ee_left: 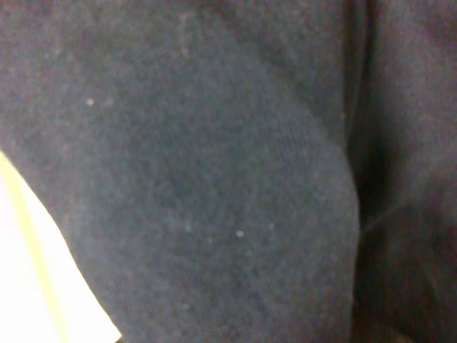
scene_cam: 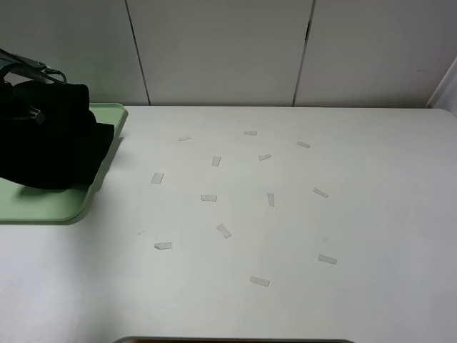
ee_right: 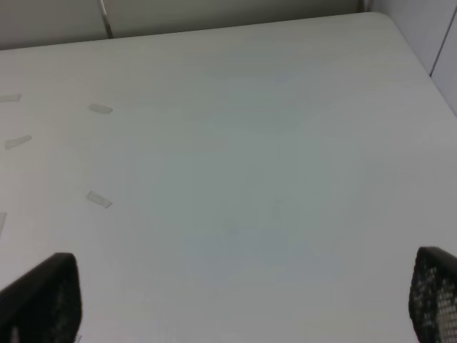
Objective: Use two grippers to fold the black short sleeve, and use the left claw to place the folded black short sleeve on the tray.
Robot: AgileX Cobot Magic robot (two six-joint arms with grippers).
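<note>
1. The exterior high view shows the black short sleeve [scene_cam: 50, 139] bunched into a dark mound over the tray [scene_cam: 50, 209] at the far left of the table [scene_cam: 285, 229]; its lower edge appears to rest on the tray floor, and one fold comes close to the tray's right rim; whether all of it is inside the rim cannot be told.
2. The left gripper [scene_cam: 28, 93] is buried in the top of the mound; only arm parts and a cable show above the cloth; its jaws are hidden, so whether it pinches the shirt cannot be told from here.
3. The left wrist view is filled by black knit fabric [ee_left: 214, 179] pressed close to the lens, with a pale sliver of tray at one corner; the cloth lies directly against that gripper.
4. The right gripper [ee_right: 235, 307] hangs over bare table with its fingertips [ee_right: 43, 296] spread wide and nothing between them, well apart from the shirt.
5. The shirt looks light, soft and floppy; it will likely sag and unfold if let go unevenly; a hold across the stacked folded layers near the middle should keep it together better than a hold on a loose hem.
6. Small tape strips [scene_cam: 208, 197] dot the table.
</note>
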